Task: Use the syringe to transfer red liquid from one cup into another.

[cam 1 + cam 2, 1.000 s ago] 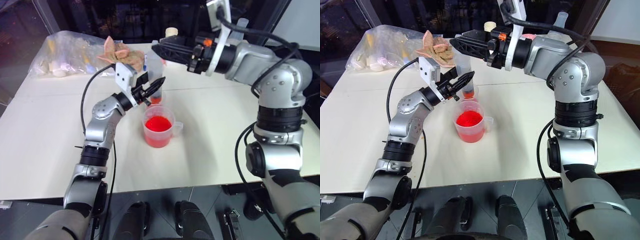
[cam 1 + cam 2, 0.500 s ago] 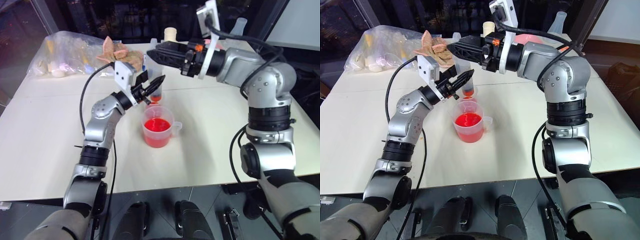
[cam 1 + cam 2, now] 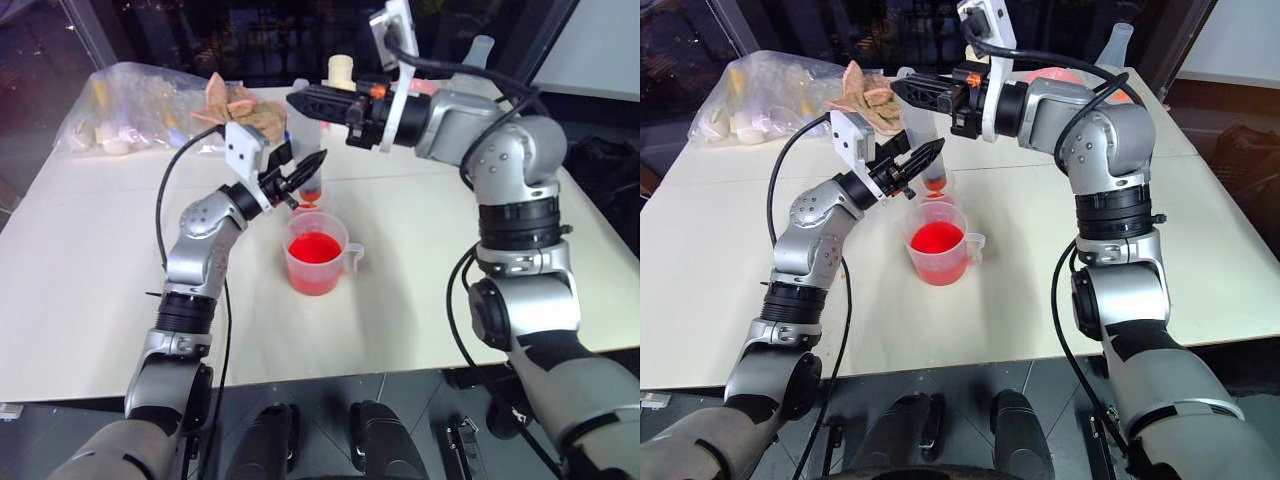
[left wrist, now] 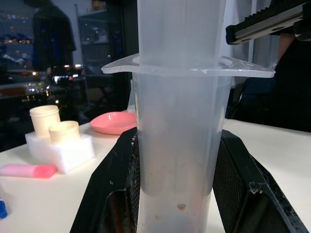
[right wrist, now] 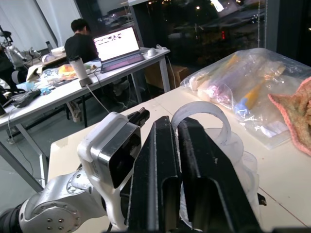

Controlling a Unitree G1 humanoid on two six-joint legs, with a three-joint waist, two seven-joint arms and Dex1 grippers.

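Left gripper [image 3: 312, 163] clamped on syringe [image 4: 177, 121] barrel, held upright over small clear cup [image 3: 936, 183] (red in its bottom). Right gripper [image 3: 902, 87] level above syringe top, fingers [image 5: 194, 160] pressed together at plunger ring. Handled cup [image 3: 318, 252] with red liquid [image 3: 315, 247] just beside on table [image 3: 90, 270].

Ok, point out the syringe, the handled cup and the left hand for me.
Syringe [image 4: 177, 126], left wrist view, on the clear barrel below the flange.
Handled cup [image 3: 318, 268], left eye view, on its front wall.
Left hand [image 3: 308, 168], left eye view, between its fingertips.
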